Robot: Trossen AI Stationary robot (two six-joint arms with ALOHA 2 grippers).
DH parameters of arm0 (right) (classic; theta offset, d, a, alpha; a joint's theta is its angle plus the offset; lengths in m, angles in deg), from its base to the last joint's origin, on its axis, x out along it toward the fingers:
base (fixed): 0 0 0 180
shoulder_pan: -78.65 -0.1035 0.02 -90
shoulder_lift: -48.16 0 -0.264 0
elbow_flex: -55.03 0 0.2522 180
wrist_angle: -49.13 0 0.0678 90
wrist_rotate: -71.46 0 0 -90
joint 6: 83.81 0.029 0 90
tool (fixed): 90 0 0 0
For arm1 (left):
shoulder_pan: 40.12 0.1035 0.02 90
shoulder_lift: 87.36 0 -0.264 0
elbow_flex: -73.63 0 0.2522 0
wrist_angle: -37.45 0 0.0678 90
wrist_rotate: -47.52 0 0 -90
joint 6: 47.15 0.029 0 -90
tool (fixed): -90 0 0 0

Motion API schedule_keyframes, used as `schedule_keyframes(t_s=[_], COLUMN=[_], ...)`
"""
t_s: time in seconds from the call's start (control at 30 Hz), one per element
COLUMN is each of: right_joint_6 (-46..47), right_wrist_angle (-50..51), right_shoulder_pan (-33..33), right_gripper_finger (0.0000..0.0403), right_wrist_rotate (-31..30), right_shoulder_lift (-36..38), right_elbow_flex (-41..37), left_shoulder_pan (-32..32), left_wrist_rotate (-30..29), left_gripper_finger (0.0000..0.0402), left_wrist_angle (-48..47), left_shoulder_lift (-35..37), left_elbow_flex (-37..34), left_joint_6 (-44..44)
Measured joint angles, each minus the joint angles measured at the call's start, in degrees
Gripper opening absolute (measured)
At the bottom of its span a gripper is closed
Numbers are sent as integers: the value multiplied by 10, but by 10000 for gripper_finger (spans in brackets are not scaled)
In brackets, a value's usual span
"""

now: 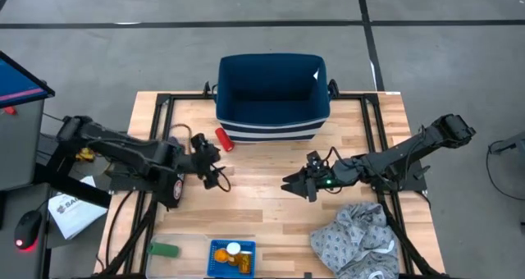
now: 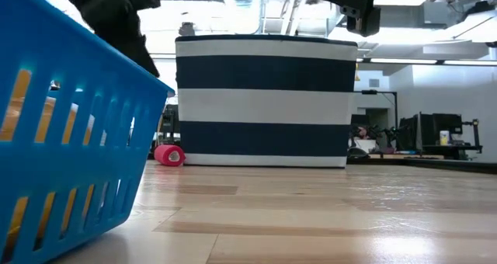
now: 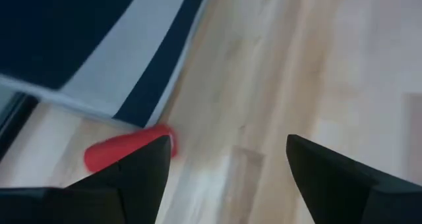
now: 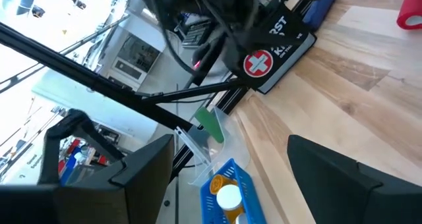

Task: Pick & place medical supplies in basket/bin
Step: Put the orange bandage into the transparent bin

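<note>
Small bright-blue rectangular slatted plastic basket (image 1: 230, 258): at the near edge of the light wooden plank table (image 1: 262, 205), about midway along it. Contents: translucent orange pill bottles (image 1: 223, 256), one with a white cap (image 1: 235, 249).

Flat green oblong piece (image 1: 164, 249): on the table near its near-left corner, beside the basket and apart from it.

Crumpled grey patterned cloth (image 1: 354, 240): at the near-right corner, reaching the near edge.

Left gripper (image 1: 216, 159): above the table's left half, between the basket and the tub; fingers (image 3: 135, 168) spread apart, nothing between them. The wrist view shows bare planks in the gap and the red cylinder just beyond one fingertip.

Right gripper (image 1: 294, 185): above the table's middle, right of centre; fingers (image 4: 336, 168) apart, holding nothing.

Short red cylinder (image 1: 224, 139): lying on its side on the planks, just beside the tub's near-left corner.

Large navy fabric tub with white stripes (image 1: 271, 97): upright at the far edge, centred, open top.
</note>
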Motion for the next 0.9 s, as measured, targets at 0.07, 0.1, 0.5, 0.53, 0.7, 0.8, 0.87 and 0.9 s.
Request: schedule_keyframes(t_s=[0.07, 0.1, 0.5, 0.53, 0.7, 0.8, 0.87, 0.9], right_joint_6=[0, 0, 4, 4, 4, 6, 5, 3], right_wrist_angle=[0, 0, 0, 0, 0, 0, -3, -9], right_shoulder_pan=[-2, -2, -3, -3, -3, -3, -3, -3], right_gripper_finger=[292, 292, 292, 292, 292, 292, 292, 292], right_wrist_rotate=[0, 0, 7, 7, 8, 8, 7, 7], right_shoulder_lift=[0, 0, 0, 0, 0, 0, 0, 0], right_elbow_flex=[0, 0, 0, 0, 0, 0, 0, 0], left_shoulder_pan=[-12, -16, 0, 1, 2, 6, 12, 15], left_wrist_rotate=[-39, -53, -218, -219, -239, -245, -244, -245], left_gripper_finger=[289, 288, 285, 285, 285, 281, 276, 273], left_wrist_angle=[3, 2, 25, 34, 76, 78, 81, 85], left_shoulder_lift=[-39, -59, -223, -232, -271, -281, -287, -291], left_elbow_flex=[0, 0, 0, 0, 0, 0, 0, 0], left_joint_6=[-30, -43, -213, -217, -215, -217, -218, -217])
